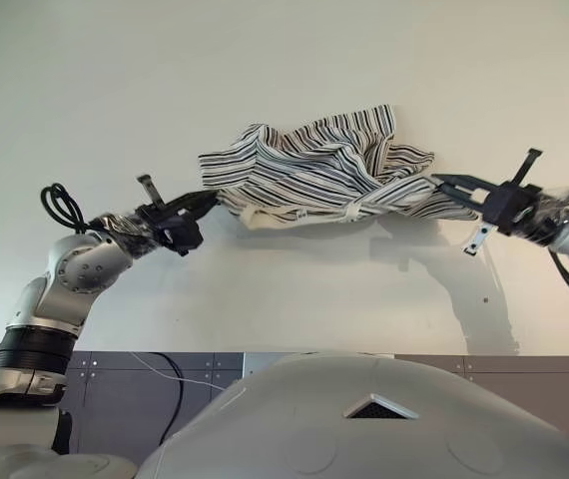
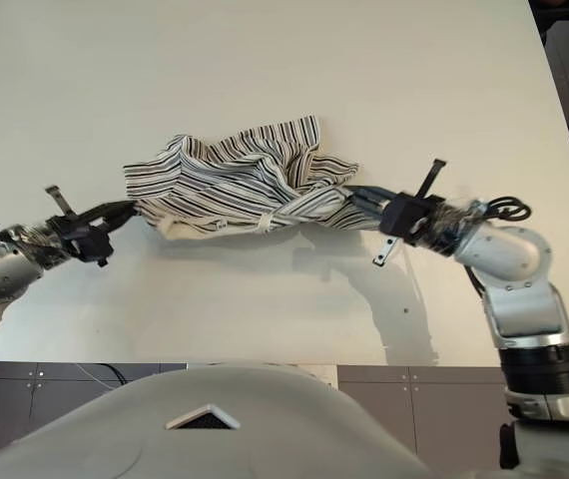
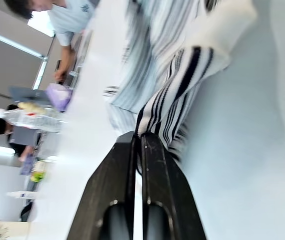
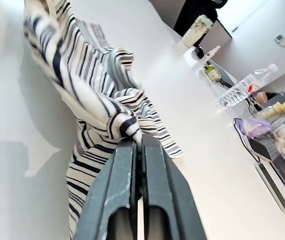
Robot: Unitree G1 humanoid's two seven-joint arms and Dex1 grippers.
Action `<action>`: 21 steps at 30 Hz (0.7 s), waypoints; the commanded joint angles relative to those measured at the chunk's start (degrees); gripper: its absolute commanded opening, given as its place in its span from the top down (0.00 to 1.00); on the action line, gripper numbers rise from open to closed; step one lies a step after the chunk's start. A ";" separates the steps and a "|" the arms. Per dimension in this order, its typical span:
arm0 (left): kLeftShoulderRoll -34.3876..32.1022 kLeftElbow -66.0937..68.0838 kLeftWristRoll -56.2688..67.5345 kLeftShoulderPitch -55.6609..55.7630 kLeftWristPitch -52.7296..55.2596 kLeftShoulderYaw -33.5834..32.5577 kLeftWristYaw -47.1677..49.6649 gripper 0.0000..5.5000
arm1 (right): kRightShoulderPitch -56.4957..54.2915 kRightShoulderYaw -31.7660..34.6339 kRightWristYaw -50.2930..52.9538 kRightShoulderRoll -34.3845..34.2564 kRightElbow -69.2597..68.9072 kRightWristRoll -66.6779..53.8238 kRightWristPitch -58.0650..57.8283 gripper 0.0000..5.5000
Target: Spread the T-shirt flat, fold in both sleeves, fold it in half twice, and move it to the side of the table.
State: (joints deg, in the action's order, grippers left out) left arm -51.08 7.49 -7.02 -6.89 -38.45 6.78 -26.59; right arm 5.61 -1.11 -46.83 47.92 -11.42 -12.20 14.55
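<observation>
A plain white table (image 1: 265,60) fills the scene. At the left, the left gripper (image 1: 208,198), its black fingers pressed together, pinches the left edge of a crumpled black-and-white striped fabric T-shirt (image 1: 314,165). The shirt sits bunched at mid-table, stretched between both arms. At the right, the right gripper (image 1: 442,183) is likewise clamped on the shirt's right edge.

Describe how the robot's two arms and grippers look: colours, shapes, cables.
Both arms have smooth silver-grey shells with rounded joints and a black ribbed band lower down. The left arm and the right arm each carry a looped black cable near the wrist. The left gripper and right gripper are black, each with two long, flat, narrow fingers.
</observation>
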 commanded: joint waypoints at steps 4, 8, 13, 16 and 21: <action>1.82 -0.02 9.80 19.85 14.49 -5.49 -5.15 0.98 | -25.22 2.40 -4.68 1.50 8.49 -5.28 -13.36 0.98; 8.73 25.61 4.16 46.83 19.30 0.93 -11.44 0.98 | -53.09 -6.36 -10.23 -6.43 39.99 3.96 -11.78 0.98; 17.37 59.66 -6.74 76.93 21.85 7.31 -6.98 0.98 | -79.19 -14.99 -0.52 -15.79 76.97 20.01 -4.92 0.98; 19.42 67.36 -13.18 86.92 25.86 10.98 -0.15 0.98 | -87.37 -18.43 10.41 -18.26 85.22 27.24 -5.56 0.98; 19.90 71.62 -17.64 96.16 30.58 10.56 6.94 0.98 | -95.12 -17.54 21.74 -20.43 90.11 32.54 -7.72 0.98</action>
State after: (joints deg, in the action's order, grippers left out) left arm -30.63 77.55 -22.98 86.86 -9.60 17.71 -21.59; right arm -86.85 -19.10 -27.89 27.79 77.32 18.45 7.95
